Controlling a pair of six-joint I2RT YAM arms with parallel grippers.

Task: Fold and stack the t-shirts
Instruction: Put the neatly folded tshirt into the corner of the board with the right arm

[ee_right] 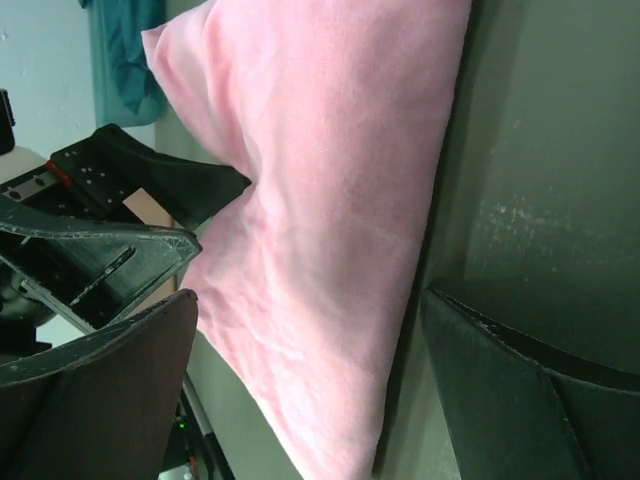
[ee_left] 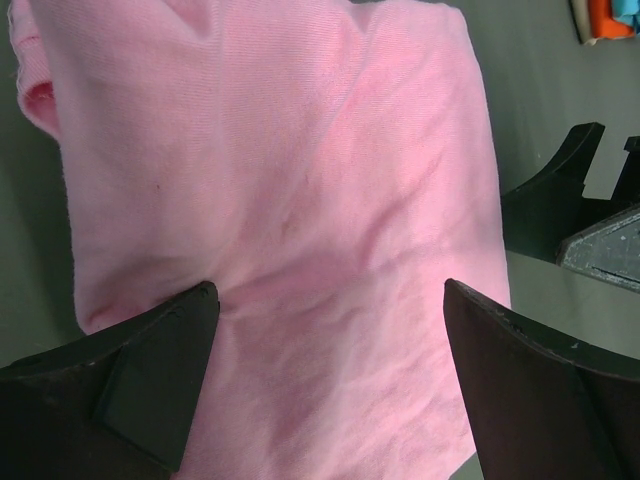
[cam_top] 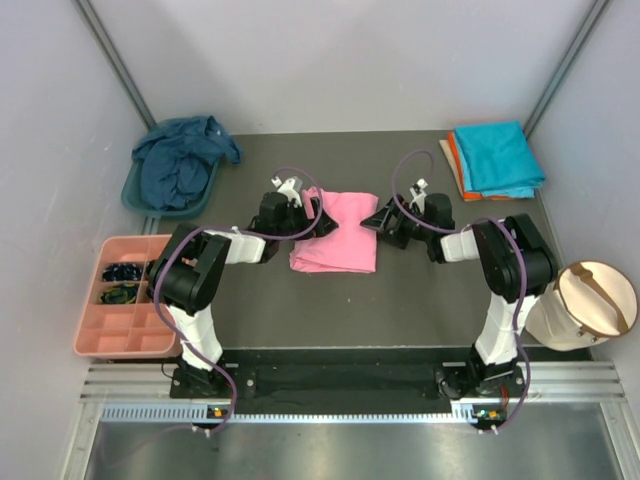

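Left tool (ee_left: 328, 292) gapes over pink t-shirt (ee_left: 290, 150); overhead adds navy t-shirt (cam_top: 180, 165).

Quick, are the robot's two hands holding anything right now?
Left hand: open, over the pink t-shirt, holding nothing.
Right hand: open, at the pink t-shirt's edge, holding nothing.

Dark grey table (cam_top: 400, 300) fills mid frame. Teal plastic basin (cam_top: 140, 203) upper left, at the table's far left corner. Salmon-pink compartment tray (cam_top: 120, 335) lower left, just off the table edge, near the basin but apart from it. Small dark items (cam_top: 122, 272) in 2 of its upper compartments, too small to identify. White container with round tan top (cam_top: 590, 300) at right edge. Metal rail (cam_top: 350, 375) along the bottom. Pale walls (cam_top: 330, 60) behind, 2 slanted dark struts (cam_top: 115, 60) in the upper corners.
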